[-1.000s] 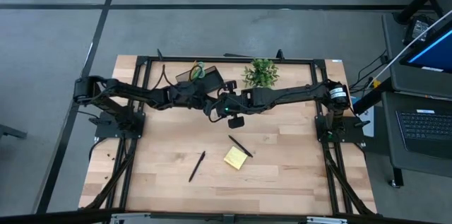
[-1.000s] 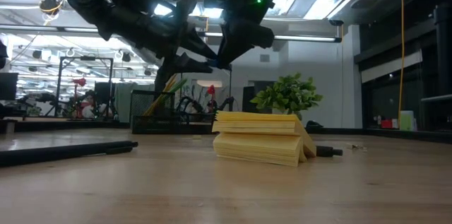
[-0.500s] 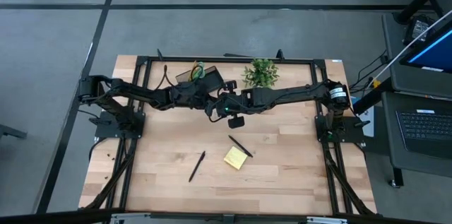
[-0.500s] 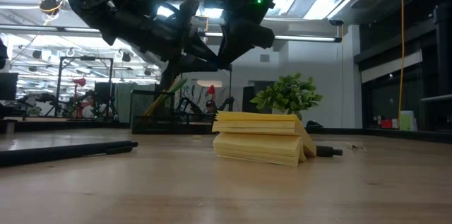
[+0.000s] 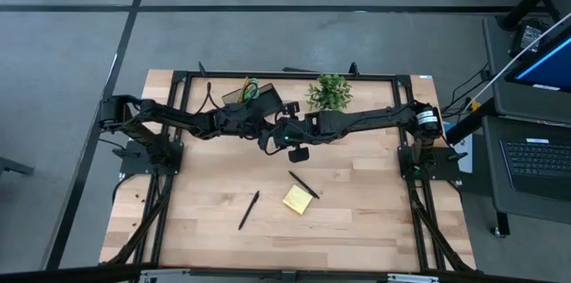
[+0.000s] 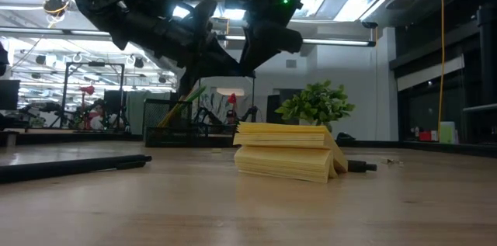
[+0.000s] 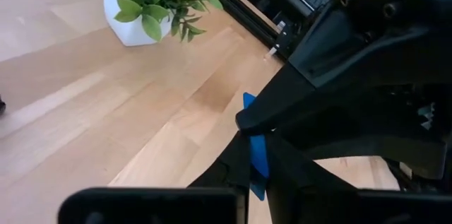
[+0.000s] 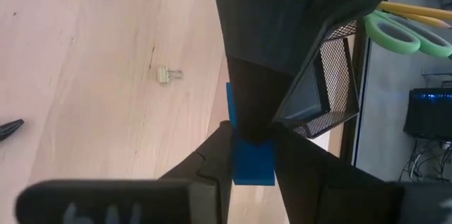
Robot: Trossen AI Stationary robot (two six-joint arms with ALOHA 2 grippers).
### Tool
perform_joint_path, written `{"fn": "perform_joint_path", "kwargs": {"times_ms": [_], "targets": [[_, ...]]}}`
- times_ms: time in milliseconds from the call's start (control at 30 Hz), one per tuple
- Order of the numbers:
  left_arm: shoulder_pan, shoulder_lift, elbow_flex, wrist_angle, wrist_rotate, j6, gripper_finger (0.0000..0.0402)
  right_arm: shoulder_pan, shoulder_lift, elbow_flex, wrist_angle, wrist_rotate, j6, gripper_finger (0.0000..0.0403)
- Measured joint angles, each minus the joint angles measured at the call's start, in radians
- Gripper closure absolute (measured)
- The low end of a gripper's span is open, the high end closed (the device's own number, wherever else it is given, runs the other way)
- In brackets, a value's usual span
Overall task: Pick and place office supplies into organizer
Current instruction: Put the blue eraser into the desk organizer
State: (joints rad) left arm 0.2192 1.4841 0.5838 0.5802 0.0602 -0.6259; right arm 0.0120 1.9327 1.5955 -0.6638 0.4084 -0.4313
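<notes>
Small blue block [image 8: 252, 164] hangs above the table's middle, where the two arms meet nose to nose. The right gripper [image 5: 278, 137] appears clenched on it: in the right wrist view the block fills the gap between that arm's own two dark fingers [image 8: 215, 157]. The left gripper [image 5: 266, 133] comes in from the opposite side, its tip overlapping the block's far edge. Whether it has hold of the block or only touches it, I cannot tell. From the left wrist the block shows edge-on as a thin blue sliver [image 7: 258, 157], so its flat faces are turned toward the left arm's pads.

Seen from above, the organizer [image 5: 243, 94] sits at about 11 o'clock from the meeting point, near the back edge of the table. It already holds the green-handled scissors [image 8: 406, 33] and a pencil [image 8: 417, 12]. The left arm reaches in from 9 o'clock and is the nearer one to that box. The right arm stretches from 3 o'clock, past the potted plant [image 5: 329, 92].

This looks like a hand-over. The drop likely falls to the left arm, with a short swing toward 11 o'clock.
</notes>
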Motion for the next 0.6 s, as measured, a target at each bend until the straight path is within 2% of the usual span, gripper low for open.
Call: {"fn": "perform_joint_path", "kwargs": {"times_ms": [233,433,533,600], "targets": [[0.039,0.0,0.0,-0.009,0.016,0.043,0.0387,-0.001,-0.042,-0.001,-0.027,0.006,0.009,0.0277],[0.067,-0.003,0.0,-0.01,0.023,0.115,0.0387,-0.003,-0.064,-0.001,-0.159,0.045,0.086,0.0253],[0.072,-0.017,0.0,-0.031,0.023,0.194,0.0387,-0.003,-0.064,-0.001,-0.201,0.045,0.153,0.0261],[0.073,-0.036,0.0,-0.07,0.011,0.247,0.0388,-0.003,-0.064,-0.001,-0.206,0.045,0.164,0.0282]]}}
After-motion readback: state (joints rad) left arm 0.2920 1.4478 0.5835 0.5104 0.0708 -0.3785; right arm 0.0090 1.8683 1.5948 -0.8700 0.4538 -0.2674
